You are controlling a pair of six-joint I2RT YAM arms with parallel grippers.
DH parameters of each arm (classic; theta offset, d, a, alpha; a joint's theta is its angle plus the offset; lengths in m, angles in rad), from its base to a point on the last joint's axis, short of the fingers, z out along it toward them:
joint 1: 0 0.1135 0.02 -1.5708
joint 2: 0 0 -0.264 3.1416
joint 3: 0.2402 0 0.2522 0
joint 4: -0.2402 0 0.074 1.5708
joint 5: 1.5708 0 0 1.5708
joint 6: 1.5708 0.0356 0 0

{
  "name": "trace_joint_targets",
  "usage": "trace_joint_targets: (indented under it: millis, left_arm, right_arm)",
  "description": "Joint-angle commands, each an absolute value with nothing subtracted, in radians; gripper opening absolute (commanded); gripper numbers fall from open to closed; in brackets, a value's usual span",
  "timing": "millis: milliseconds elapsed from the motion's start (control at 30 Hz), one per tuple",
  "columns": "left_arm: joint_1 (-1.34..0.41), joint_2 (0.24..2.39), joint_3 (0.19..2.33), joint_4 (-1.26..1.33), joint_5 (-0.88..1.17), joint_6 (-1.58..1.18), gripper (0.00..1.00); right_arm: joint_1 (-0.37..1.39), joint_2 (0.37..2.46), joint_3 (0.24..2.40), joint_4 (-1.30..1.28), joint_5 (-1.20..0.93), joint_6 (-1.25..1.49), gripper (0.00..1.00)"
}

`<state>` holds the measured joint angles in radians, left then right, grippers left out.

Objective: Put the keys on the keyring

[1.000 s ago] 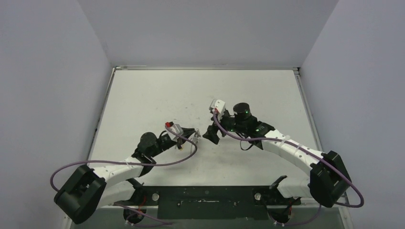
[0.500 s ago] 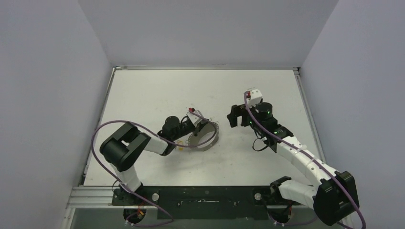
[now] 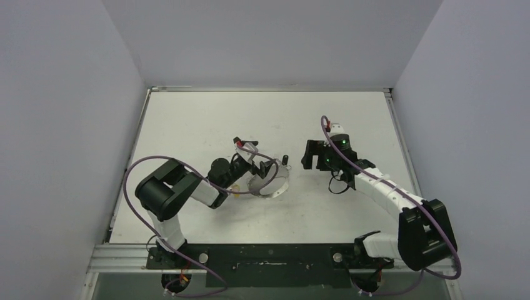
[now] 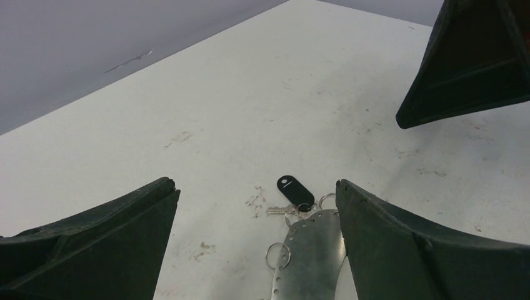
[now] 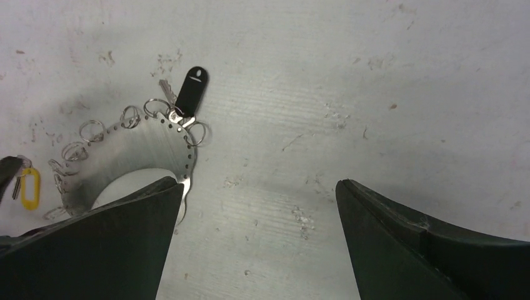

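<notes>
Keyring: flat silvery metal crescent edged with small wire rings (image 5: 134,153), lying mid-table on the white table (image 3: 187,125)
Keys: black-headed key (image 5: 190,87) touches its far-right end; yellow-headed key (image 5: 29,187) lies by its near-left end
Left gripper (image 4: 255,184): spread wide, empty, low over the crescent
Right gripper (image 5: 256,182): spread wide, empty, right of it

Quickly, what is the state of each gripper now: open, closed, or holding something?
Left gripper: open, holding nothing; the keyring lies free beneath it.
Right gripper: open, holding nothing.
</notes>
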<state>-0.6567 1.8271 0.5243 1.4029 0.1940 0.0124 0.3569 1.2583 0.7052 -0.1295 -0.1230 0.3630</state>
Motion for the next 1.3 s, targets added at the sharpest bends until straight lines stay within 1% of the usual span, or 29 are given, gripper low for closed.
trace_joint_targets:
  millis: [0,67,167,200,267,367,467,567,667,800,900,967,1033,1200,1267]
  left_arm:
    - [-0.644,1.691,0.462,1.379,0.061,-0.023,0.97]
    - [-0.643,1.617,0.445,1.261,0.018,-0.051,0.97]
    - [-0.641,1.493,0.455,0.991,-0.048,-0.106,0.97]
    - [-0.640,1.450,0.472,0.881,-0.066,-0.129,0.97]
    - [-0.637,1.380,0.521,0.659,-0.085,-0.144,0.97]
    - [-0.633,1.306,0.549,0.456,-0.105,-0.152,0.97]
    - [-0.626,1.251,0.503,0.444,-0.142,-0.188,0.97]
    - [-0.620,1.200,0.439,0.499,-0.138,-0.214,0.97]
    - [-0.615,1.170,0.415,0.507,-0.126,-0.221,0.97]
    - [-0.614,1.153,0.416,0.491,-0.125,-0.211,0.97]
    - [-0.613,1.150,0.414,0.494,-0.126,-0.202,0.97]
    - [-0.613,1.150,0.416,0.497,-0.126,-0.199,0.97]
    - [-0.613,1.149,0.418,0.499,-0.122,-0.198,0.97]
    - [-0.614,1.153,0.421,0.498,-0.110,-0.198,0.97]
    - [-0.613,1.155,0.425,0.491,-0.107,-0.199,0.97]
  right_arm:
    - [0.350,1.341,0.766,-0.091,-0.206,0.446,0.98]
    - [0.349,1.386,0.784,-0.079,-0.233,0.465,0.96]
    - [0.348,1.459,0.808,-0.053,-0.280,0.491,0.89]
    - [0.348,1.482,0.816,-0.044,-0.298,0.502,0.85]
    - [0.350,1.523,0.828,-0.021,-0.338,0.534,0.75]
    - [0.349,1.594,0.844,0.007,-0.380,0.581,0.64]
    - [0.347,1.666,0.855,0.031,-0.395,0.614,0.55]
    - [0.346,1.722,0.859,0.065,-0.423,0.649,0.42]
    - [0.346,1.768,0.864,0.098,-0.445,0.685,0.39]
    - [0.345,1.817,0.876,0.128,-0.457,0.715,0.32]
    - [0.347,1.845,0.896,0.128,-0.480,0.727,0.24]
    - [0.347,1.843,0.894,0.110,-0.483,0.727,0.23]
    - [0.345,1.817,0.880,0.084,-0.464,0.714,0.24]
    - [0.343,1.743,0.864,0.005,-0.375,0.672,0.35]
    - [0.343,1.724,0.862,-0.045,-0.344,0.658,0.37]
